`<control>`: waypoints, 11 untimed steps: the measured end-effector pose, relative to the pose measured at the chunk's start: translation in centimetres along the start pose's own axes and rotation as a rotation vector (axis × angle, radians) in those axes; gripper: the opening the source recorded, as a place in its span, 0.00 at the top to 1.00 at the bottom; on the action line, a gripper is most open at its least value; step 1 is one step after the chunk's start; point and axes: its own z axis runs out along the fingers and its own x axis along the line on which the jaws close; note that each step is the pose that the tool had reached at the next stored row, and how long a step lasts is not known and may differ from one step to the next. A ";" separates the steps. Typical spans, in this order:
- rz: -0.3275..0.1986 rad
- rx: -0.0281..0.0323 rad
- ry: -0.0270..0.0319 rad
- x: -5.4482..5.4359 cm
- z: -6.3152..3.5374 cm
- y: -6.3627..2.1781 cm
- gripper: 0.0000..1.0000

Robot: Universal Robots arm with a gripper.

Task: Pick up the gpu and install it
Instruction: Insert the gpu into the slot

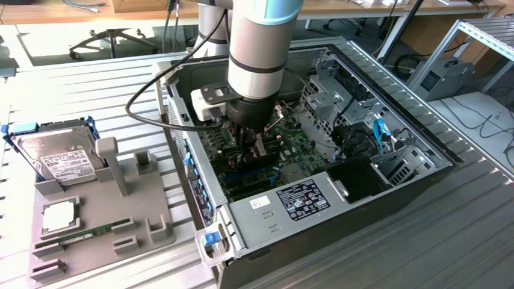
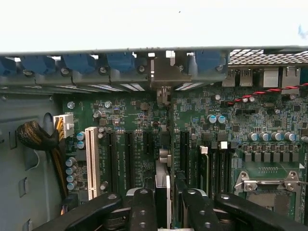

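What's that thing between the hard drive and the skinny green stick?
A square silver chip sits there, in its own pocket of the grey tray, between the hard drive and the green stick. The exterior view shows it.

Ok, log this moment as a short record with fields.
claw: closed on the gpu, card held edge-on
location: inside the open computer case, over the motherboard
gpu: held above the expansion slots
gray holder: carries the hard drive and RAM stick
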 end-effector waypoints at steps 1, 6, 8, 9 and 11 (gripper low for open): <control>0.000 0.0000 0.0000 0.0 0.00 0.00 0.74; 0.000 0.0001 -0.0002 0.0 0.01 0.00 0.60; 0.000 -0.0001 0.0004 0.0 -0.03 0.00 0.60; 0.000 -0.0002 0.0005 0.0 -0.15 0.00 0.60; 0.000 0.0000 0.0008 0.0 -0.49 -0.01 0.60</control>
